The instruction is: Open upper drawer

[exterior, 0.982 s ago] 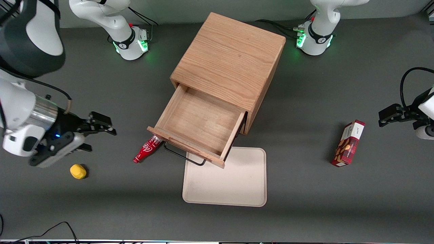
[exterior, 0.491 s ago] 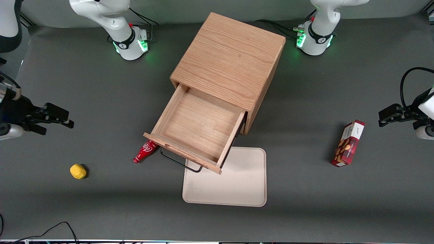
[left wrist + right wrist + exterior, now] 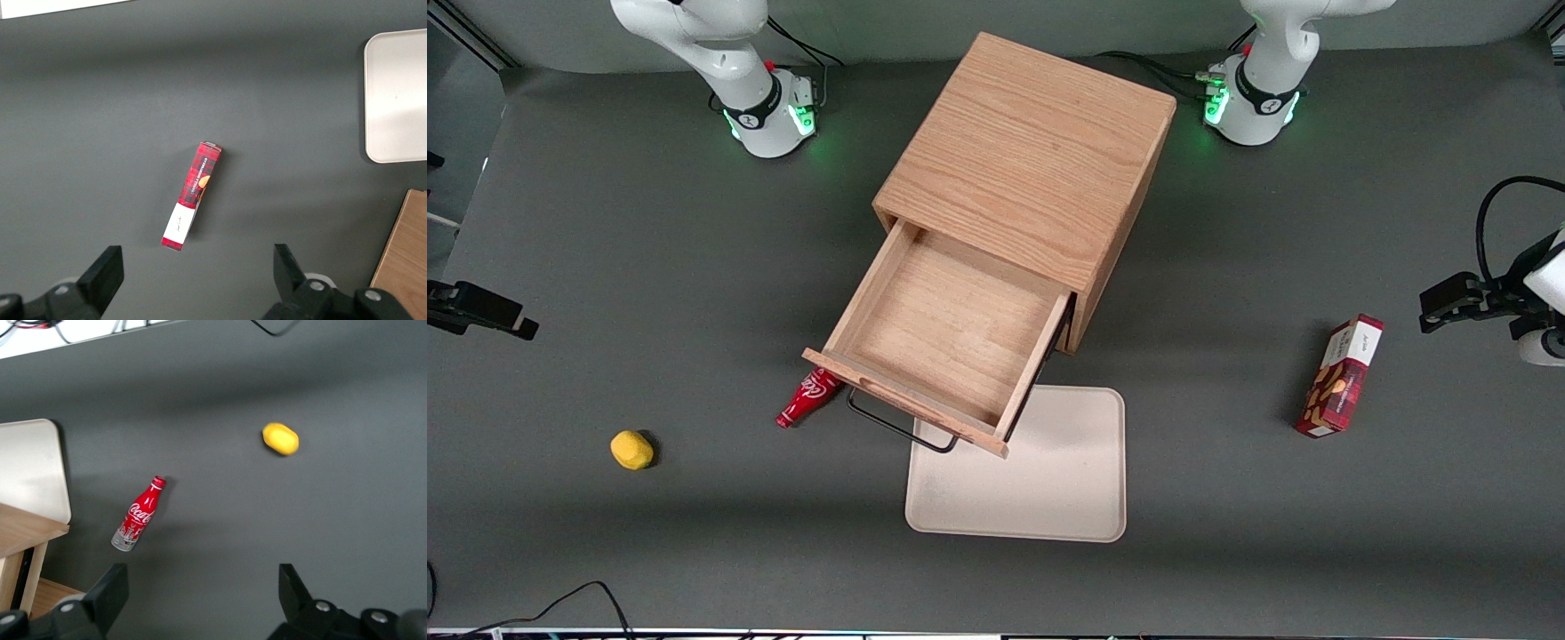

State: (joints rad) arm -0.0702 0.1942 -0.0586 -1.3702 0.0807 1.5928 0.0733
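The upper drawer (image 3: 943, 342) of the wooden cabinet (image 3: 1032, 160) stands pulled far out and is empty inside. Its thin black wire handle (image 3: 898, 428) hangs free on the drawer's front, above the tray's edge. A corner of the drawer also shows in the right wrist view (image 3: 27, 533). The lower drawer is hidden under it. My gripper (image 3: 516, 324) is at the working arm's end of the table, well away from the drawer. In the right wrist view my gripper (image 3: 200, 593) is open and empty, its fingers (image 3: 110, 590) wide apart above bare grey table.
A red cola bottle (image 3: 807, 400) lies on the table beside the drawer's front corner. A yellow lemon (image 3: 631, 449) lies nearer my gripper. A cream tray (image 3: 1049, 498) lies in front of the drawer. A red snack box (image 3: 1343, 375) lies toward the parked arm's end.
My gripper has drawn back from beside the drawer to the working arm's end of the table. The drawer slid slightly farther out at first, then stayed still.
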